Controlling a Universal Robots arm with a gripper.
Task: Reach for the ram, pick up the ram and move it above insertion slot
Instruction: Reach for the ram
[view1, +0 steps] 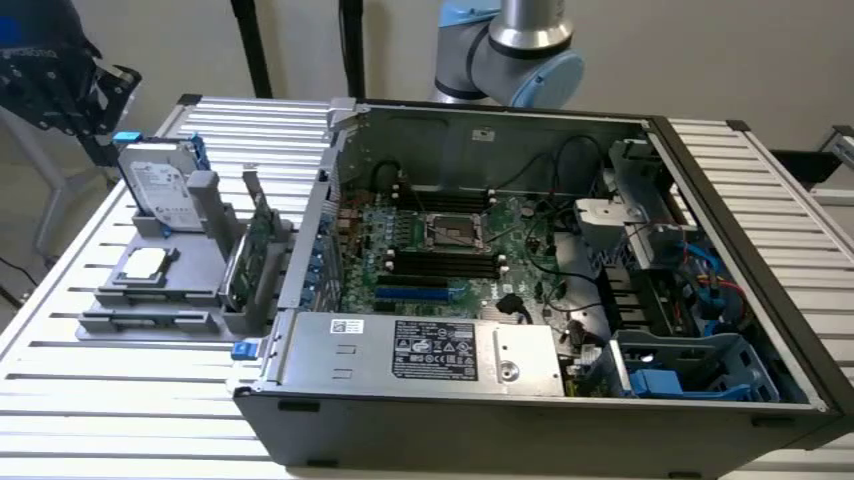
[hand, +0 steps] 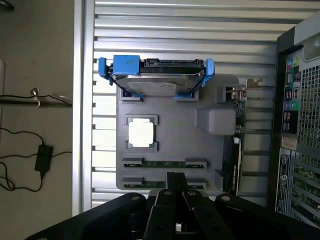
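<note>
The ram (hand: 165, 163) is a thin green stick lying flat in a groove of the grey parts holder (hand: 175, 135). A second stick (hand: 135, 184) like it lies one groove over, partly hidden behind my fingers. My gripper (hand: 175, 181) hangs high above that edge of the holder, its two black fingers pressed together with nothing between them. In the exterior view the holder (view1: 167, 290) sits left of the open computer case, the ram (view1: 150, 298) near its front, and my dark tool head (view1: 60, 75) is at the upper left. Black memory slots (view1: 441, 264) run across the motherboard.
The holder also carries a hard drive in a blue frame (hand: 155, 80), a processor chip (hand: 141, 133) and an upright expansion card (view1: 254, 250). The open case (view1: 534, 330) holds a power supply, cables and drive cages. A slatted metal table (view1: 120, 400) lies under everything.
</note>
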